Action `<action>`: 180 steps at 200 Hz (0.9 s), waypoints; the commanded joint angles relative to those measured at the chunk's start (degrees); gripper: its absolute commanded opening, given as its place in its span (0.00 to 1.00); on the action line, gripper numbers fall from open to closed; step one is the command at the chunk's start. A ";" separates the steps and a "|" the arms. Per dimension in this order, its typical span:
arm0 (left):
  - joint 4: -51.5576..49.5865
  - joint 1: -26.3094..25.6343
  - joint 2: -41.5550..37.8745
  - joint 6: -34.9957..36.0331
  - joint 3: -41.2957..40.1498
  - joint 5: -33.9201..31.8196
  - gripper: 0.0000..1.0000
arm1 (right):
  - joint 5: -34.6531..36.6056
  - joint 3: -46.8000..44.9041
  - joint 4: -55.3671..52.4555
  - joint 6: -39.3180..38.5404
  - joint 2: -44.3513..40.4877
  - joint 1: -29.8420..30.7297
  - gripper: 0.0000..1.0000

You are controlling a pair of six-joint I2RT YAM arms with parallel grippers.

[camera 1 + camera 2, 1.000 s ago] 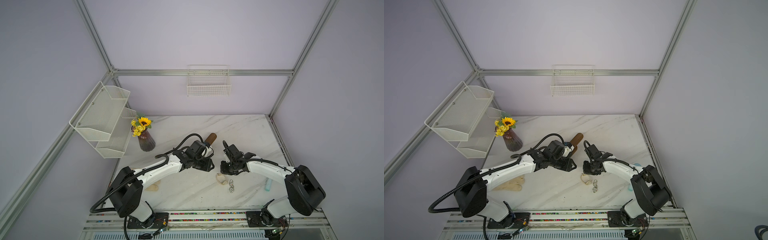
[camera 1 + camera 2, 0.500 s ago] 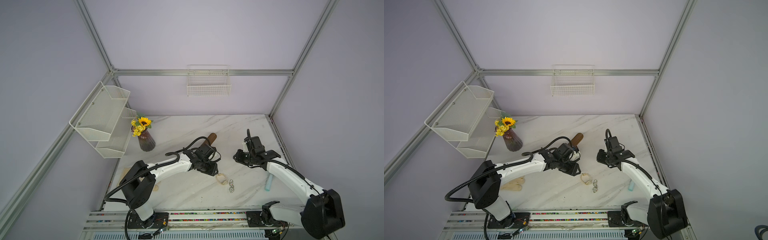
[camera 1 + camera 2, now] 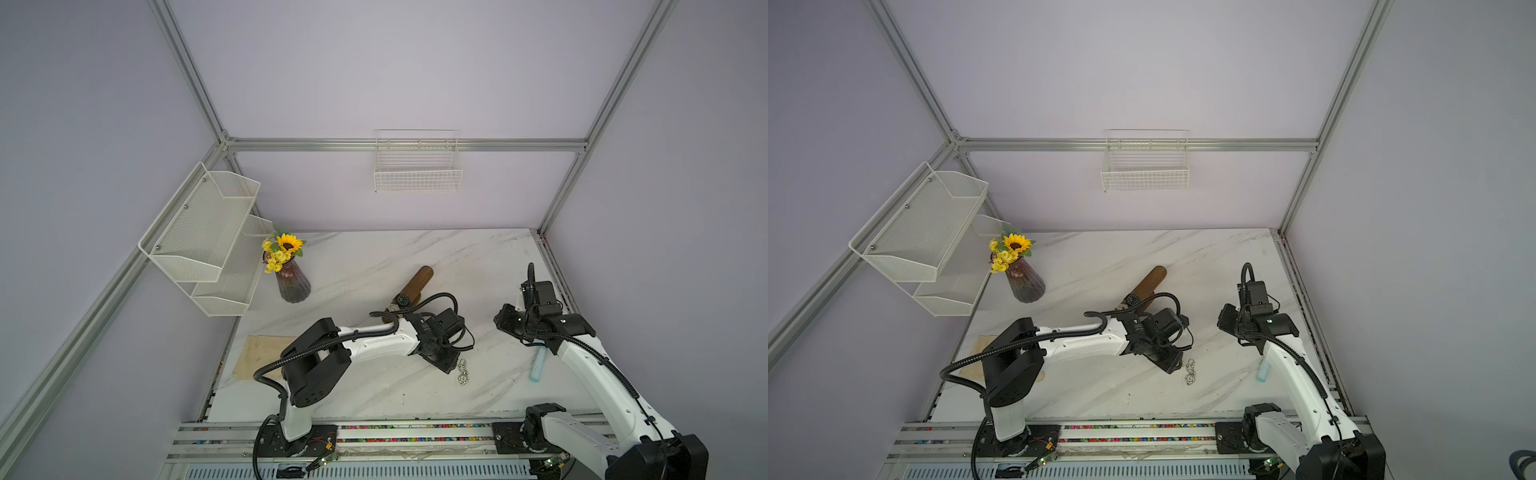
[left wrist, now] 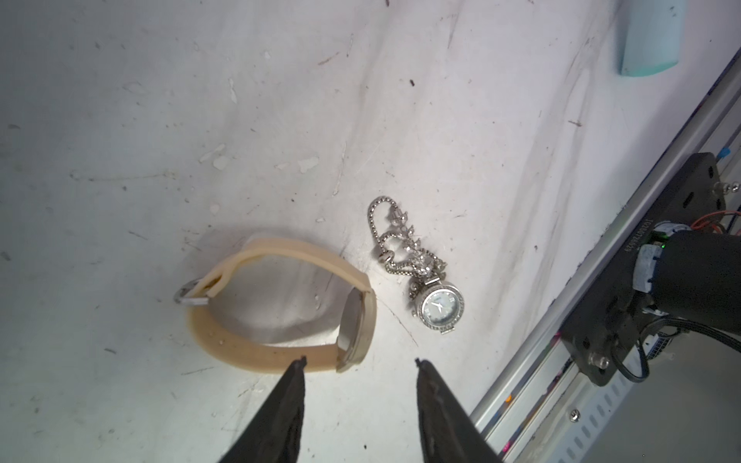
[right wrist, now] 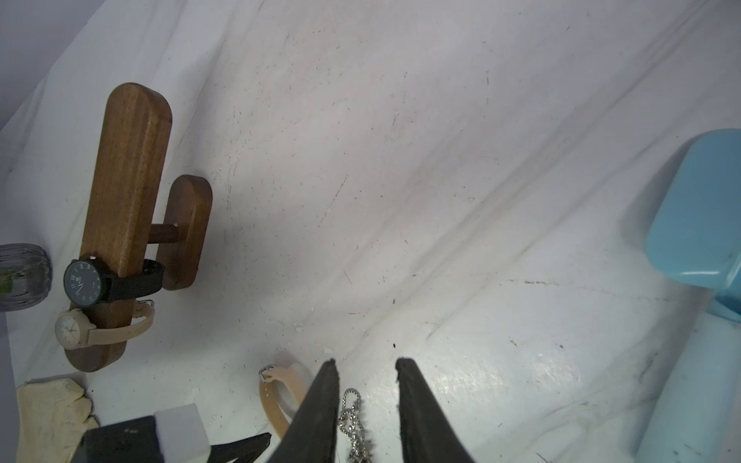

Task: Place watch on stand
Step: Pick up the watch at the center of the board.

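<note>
White marble counter (image 3: 374, 257) with lilac walls behind; toward the back, a wooden stand (image 5: 128, 192) carries a black watch (image 5: 84, 282) and a cream watch (image 5: 72, 328) around one end of its bar. Nearer the front a tan-strapped watch (image 4: 248, 346) lies on its edge just beside a silver chain watch (image 4: 439, 306), the left jaws parted and empty at its strap. Right jaws, parted and empty, hang to the side by a pale blue object (image 5: 697, 208).
</note>
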 commanded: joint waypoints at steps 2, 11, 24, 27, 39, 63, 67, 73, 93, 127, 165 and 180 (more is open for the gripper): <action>-1.14 0.02 1.13 2.08 4.20 -1.77 0.44 | -2.28 -0.71 -0.01 -0.86 0.24 -0.71 0.29; -1.60 0.02 2.23 2.13 5.21 -1.79 0.42 | -2.90 -0.95 0.36 -0.74 0.41 -0.91 0.29; -2.15 0.02 3.45 2.38 6.57 -1.44 0.38 | -3.56 -1.02 0.64 -0.75 0.58 -1.16 0.29; -2.20 0.02 3.69 2.39 6.80 -1.42 0.37 | -3.64 -1.07 0.68 -0.75 0.66 -1.24 0.29; -2.39 0.02 4.37 2.56 7.44 -1.74 0.34 | -4.19 -1.08 0.84 -0.84 0.74 -1.36 0.29; -3.64 0.02 5.88 3.15 8.69 -2.12 0.34 | -5.01 -0.91 1.00 -0.93 1.11 -1.62 0.29; -3.91 0.01 6.09 3.17 8.91 -2.12 0.34 | -5.05 -0.76 0.99 -0.97 1.19 -1.68 0.29; -4.25 0.02 6.31 3.18 9.04 -2.00 0.34 | -5.14 -0.58 0.99 -0.94 1.26 -1.70 0.29; -4.56 0.02 6.69 3.09 8.72 -1.51 0.37 | -5.83 -0.27 1.20 -0.93 1.54 -1.87 0.29; -4.72 0.06 7.62 2.92 9.47 -1.68 0.32 | -6.28 -0.75 1.67 -0.68 1.73 -1.97 0.29; -4.74 0.22 7.98 3.01 10.88 -0.87 0.23 | -7.15 -1.54 2.19 -0.45 1.62 -1.99 0.29; -4.73 0.51 7.81 2.84 11.14 0.09 0.22 | -7.72 -1.69 2.62 -0.28 1.48 -2.01 0.29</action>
